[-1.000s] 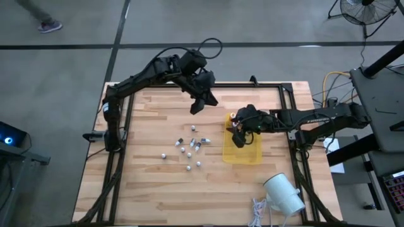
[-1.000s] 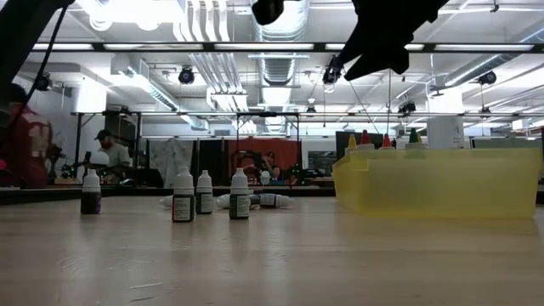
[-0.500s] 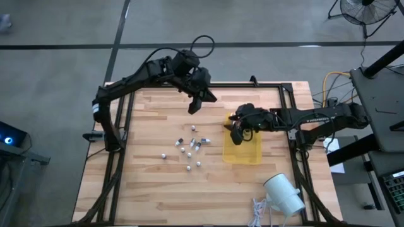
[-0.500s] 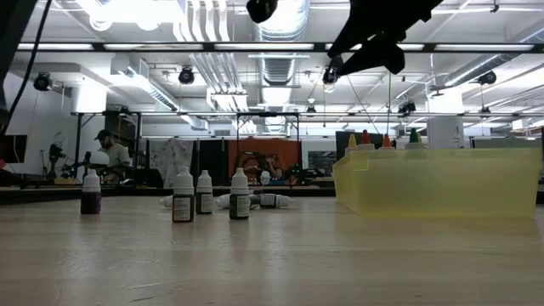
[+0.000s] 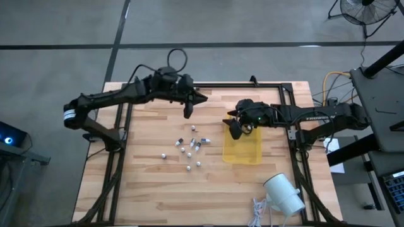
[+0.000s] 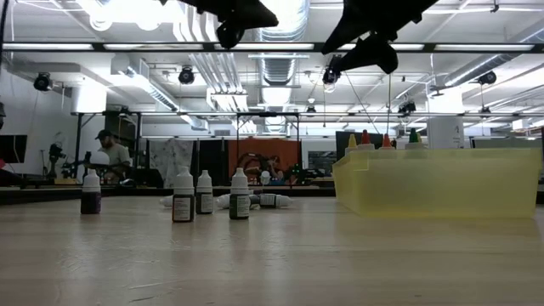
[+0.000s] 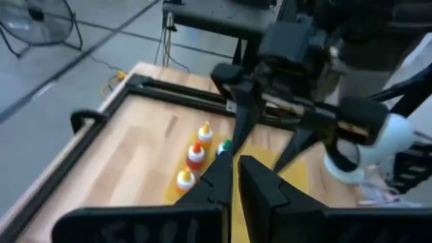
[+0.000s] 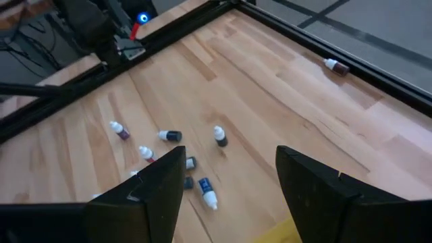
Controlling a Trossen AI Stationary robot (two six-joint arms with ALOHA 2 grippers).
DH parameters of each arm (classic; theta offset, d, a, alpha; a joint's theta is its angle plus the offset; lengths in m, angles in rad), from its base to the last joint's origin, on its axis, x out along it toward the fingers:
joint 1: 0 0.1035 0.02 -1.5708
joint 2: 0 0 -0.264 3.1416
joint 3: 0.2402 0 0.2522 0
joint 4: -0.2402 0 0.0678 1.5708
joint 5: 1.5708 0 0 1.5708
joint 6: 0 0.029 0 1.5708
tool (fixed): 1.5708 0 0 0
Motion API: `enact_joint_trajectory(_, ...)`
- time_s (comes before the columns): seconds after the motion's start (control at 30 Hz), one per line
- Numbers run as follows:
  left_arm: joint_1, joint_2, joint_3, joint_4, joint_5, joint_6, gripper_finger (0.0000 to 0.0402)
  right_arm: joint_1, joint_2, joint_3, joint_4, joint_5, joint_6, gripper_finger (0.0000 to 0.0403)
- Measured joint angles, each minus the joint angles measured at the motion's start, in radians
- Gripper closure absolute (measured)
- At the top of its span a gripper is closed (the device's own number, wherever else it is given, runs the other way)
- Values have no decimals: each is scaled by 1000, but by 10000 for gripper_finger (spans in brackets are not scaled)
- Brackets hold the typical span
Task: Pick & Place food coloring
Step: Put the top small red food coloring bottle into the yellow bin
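Several small white-capped food coloring bottles [image 5: 189, 149] lie or stand scattered on the wood table, seen too in the low view [image 6: 183, 195] and the right wrist view [image 8: 220, 136]. Bottles with orange, red, yellow and green tops [image 7: 196, 154] stand on their bases at the far end of the yellow tray [image 5: 243, 150], their tops [image 6: 365, 136] showing above its wall. My left gripper [image 5: 187, 107] hangs shut and empty above the table, beyond the scattered bottles. My right gripper [image 8: 229, 182] is open and empty above the tray's far-left corner [image 5: 235, 127].
A big white cylinder [image 5: 284, 194] lies at the table's near right corner beside a coiled white cord [image 5: 257, 211]. A dark frame rail [image 5: 252, 86] runs along the far edge. One more small bottle [image 8: 335, 65] lies apart near the rail. People show in the room behind.
My left arm has swung toward the table's left, and its gripper has shifted left and slightly nearer, staying shut. My right gripper has drawn a little toward the far edge over the tray's corner, still open. The bottles have not moved.
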Motion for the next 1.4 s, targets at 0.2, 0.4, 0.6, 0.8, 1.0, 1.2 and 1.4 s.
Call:
enact_joint_trajectory(0.2, 0, -91, -128, 74, 0, -50, 402, -55, 0, 26, 2, -102, -23, 184)
enact_joint_trajectory(0.4, 0, -162, -184, 66, -12, -48, 402, -81, 0, 45, 7, -141, -84, 184)
enact_joint_trajectory(0.6, 2, -206, -213, 71, -32, -19, 402, -90, 0, 73, 8, -161, -135, 204)
enact_joint_trajectory(0.8, 4, -234, -246, 69, -119, -20, 402, -97, 0, 98, 11, -167, -137, 279)
enact_joint_trajectory(1.0, 4, -234, -272, 70, -124, -25, 402, -97, 0, 98, 42, -167, -151, 355)
enact_joint_trajectory(1.2, -3, -235, -284, 77, -119, -59, 402, -96, 6, 96, 48, -167, -151, 393)
enact_joint_trajectory(1.4, -20, -245, -314, 141, -36, -61, 402, -94, 69, 96, 48, -249, -113, 394)
